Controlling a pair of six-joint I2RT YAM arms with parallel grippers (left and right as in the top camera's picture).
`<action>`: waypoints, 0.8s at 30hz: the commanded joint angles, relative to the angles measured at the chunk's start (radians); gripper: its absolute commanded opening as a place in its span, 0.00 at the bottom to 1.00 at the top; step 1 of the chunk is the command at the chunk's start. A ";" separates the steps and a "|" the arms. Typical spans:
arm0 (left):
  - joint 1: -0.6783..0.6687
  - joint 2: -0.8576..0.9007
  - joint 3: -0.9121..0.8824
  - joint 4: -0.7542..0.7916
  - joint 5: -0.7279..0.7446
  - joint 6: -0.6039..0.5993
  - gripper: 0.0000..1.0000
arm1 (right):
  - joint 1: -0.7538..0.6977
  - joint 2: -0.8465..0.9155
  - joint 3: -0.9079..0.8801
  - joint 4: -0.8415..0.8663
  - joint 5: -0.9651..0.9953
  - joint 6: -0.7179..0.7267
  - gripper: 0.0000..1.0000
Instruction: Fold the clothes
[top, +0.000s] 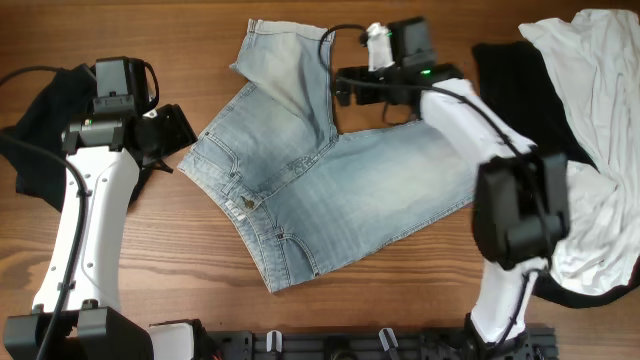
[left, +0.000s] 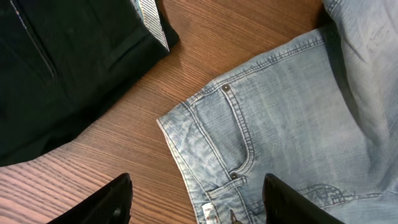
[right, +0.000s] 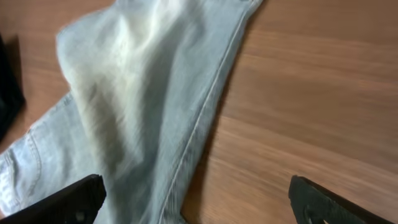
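Observation:
Faded light-blue denim shorts (top: 330, 190) lie spread on the wooden table, one leg pointing to the far edge, the other to the right. My left gripper (top: 172, 130) is open and empty just left of the waistband corner (left: 205, 124). My right gripper (top: 345, 88) is open and empty above the inner edge of the far leg (right: 143, 106). A black garment (top: 40, 130) lies at the left, also in the left wrist view (left: 68, 56). A white shirt (top: 600, 150) lies over another black garment (top: 520, 90) at the right.
Bare wood table (top: 180, 270) lies in front of the shorts and between the legs (right: 311, 106). A black rail (top: 380, 345) runs along the near edge. The right arm's white links (top: 480, 120) reach over the right leg of the shorts.

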 joint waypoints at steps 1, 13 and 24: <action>-0.003 -0.001 0.003 0.003 -0.005 0.002 0.67 | 0.063 0.101 0.011 0.100 -0.024 0.086 1.00; -0.003 -0.001 0.003 0.003 -0.005 0.002 0.68 | 0.076 0.207 0.011 0.211 0.061 0.253 0.04; -0.003 -0.001 0.003 0.003 0.066 0.002 0.70 | -0.188 0.002 0.009 -0.214 0.134 0.246 0.49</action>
